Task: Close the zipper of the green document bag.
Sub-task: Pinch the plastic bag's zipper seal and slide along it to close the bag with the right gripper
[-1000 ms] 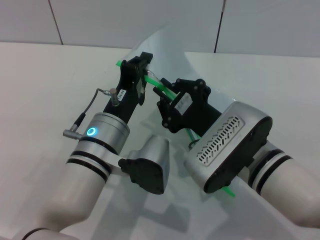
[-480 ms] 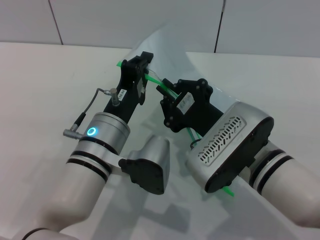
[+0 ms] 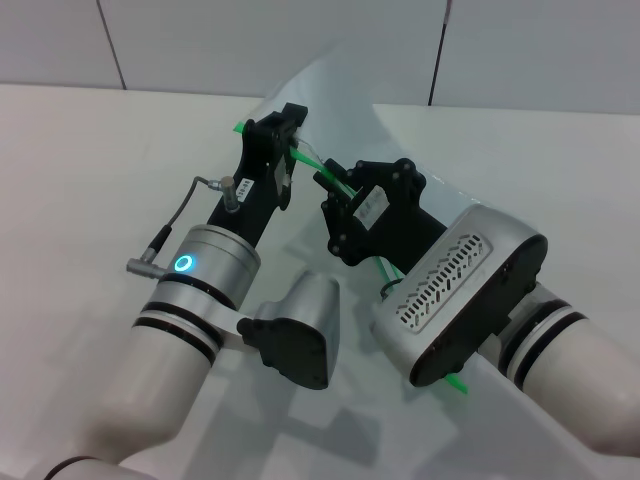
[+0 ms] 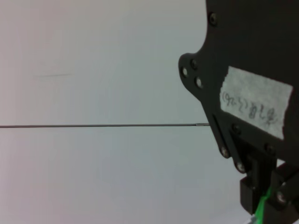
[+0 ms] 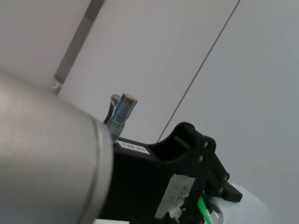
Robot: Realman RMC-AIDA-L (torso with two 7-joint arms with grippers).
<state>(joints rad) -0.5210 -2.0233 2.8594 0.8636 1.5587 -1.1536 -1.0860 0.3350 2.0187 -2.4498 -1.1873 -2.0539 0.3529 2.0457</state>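
Head view: the bag (image 3: 330, 95) is held up off the table, both grippers on its zipper (image 3: 310, 158); left gripper (image 3: 287, 135) pinches the end, right gripper (image 3: 335, 190) just beside it. Next, I judge, pull apart along the strip.

Bright, even overhead light; soft shadows; wrist views blurry up close.

left gripper (image 3: 287, 140) raised, closed | right gripper (image 3: 332, 192) beside it, closed
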